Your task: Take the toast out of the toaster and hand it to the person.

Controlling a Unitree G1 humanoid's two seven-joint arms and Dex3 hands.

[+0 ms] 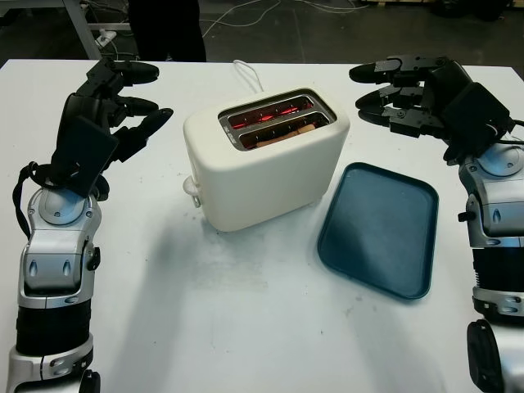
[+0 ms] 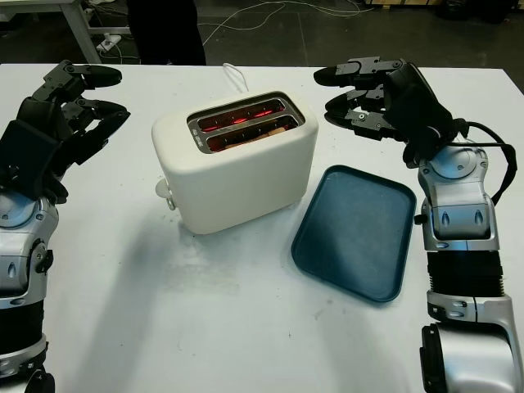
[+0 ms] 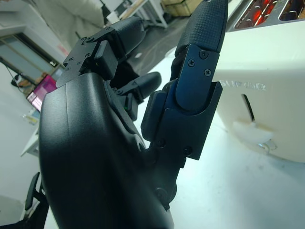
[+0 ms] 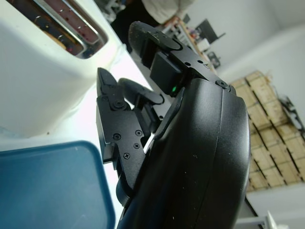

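Note:
A cream toaster (image 1: 270,176) stands in the middle of the white table, both slots glowing red inside. A brown slice of toast (image 1: 284,133) sits low in the near slot, its top edge below the rim. My left hand (image 1: 141,100) hovers open to the left of the toaster, a short gap away, holding nothing. Raised at the toaster's far right corner, my right hand (image 1: 372,94) is also open, its fingers pointing toward the slots. The toaster's side and lever (image 3: 252,135) show past the left fingers (image 3: 200,57).
A dark blue tray (image 1: 381,229) lies flat to the right of the toaster, to the left of my right forearm. The toaster's white cord (image 1: 246,74) runs toward the far edge. A person's dark legs (image 1: 168,29) stand beyond the table's far side.

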